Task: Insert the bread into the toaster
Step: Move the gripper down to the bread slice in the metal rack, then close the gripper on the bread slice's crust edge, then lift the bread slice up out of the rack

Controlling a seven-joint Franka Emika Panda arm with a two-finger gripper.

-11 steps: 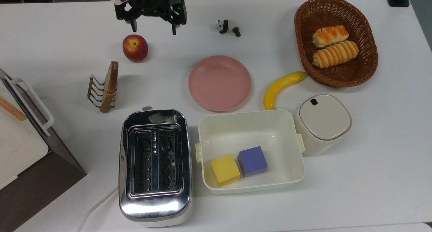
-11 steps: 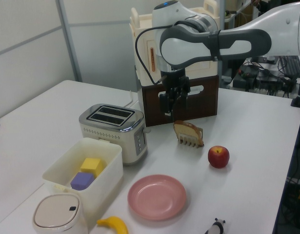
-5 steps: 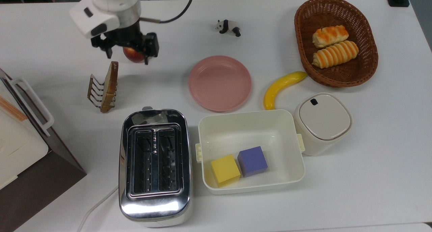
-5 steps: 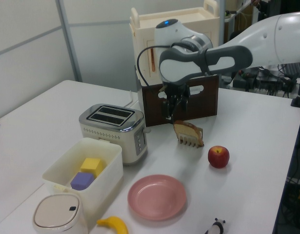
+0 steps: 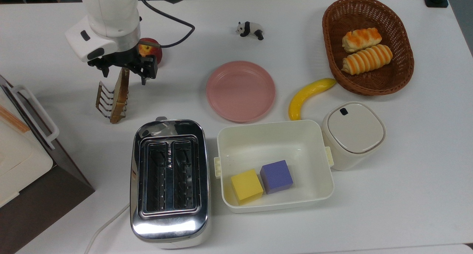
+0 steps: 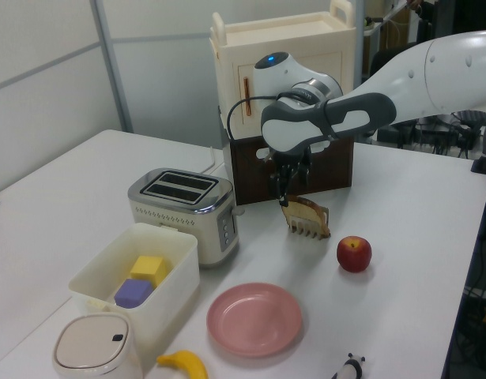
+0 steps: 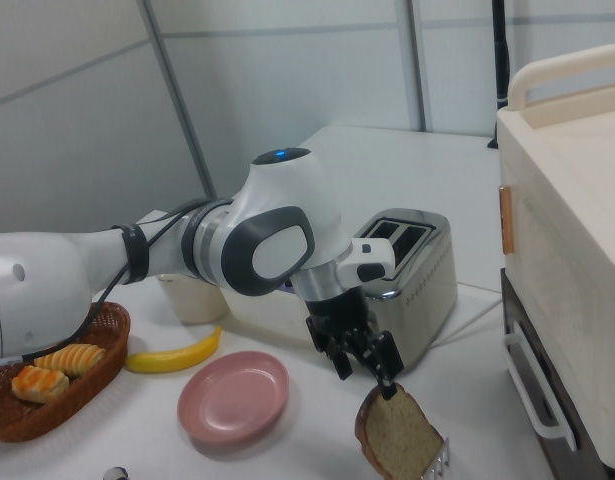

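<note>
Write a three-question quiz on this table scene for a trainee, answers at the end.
1. True or false: the bread already sits in the toaster.
2. What holds the bread upright? A) pink plate B) wire rack C) basket
3. Fill in: in the white tub, the purple block lies beside a ____ block.

Key
1. False. Both slots are empty, and the gripper is open above the slice.
2. B, the wire rack.
3. Yellow.

Arm covering fruit, edge cropping bread

The arm point(image 5: 111, 21) is hiding part of the apple point(image 5: 153, 52); the bottom edge is cropping the bread point(image 7: 399, 435).
</note>
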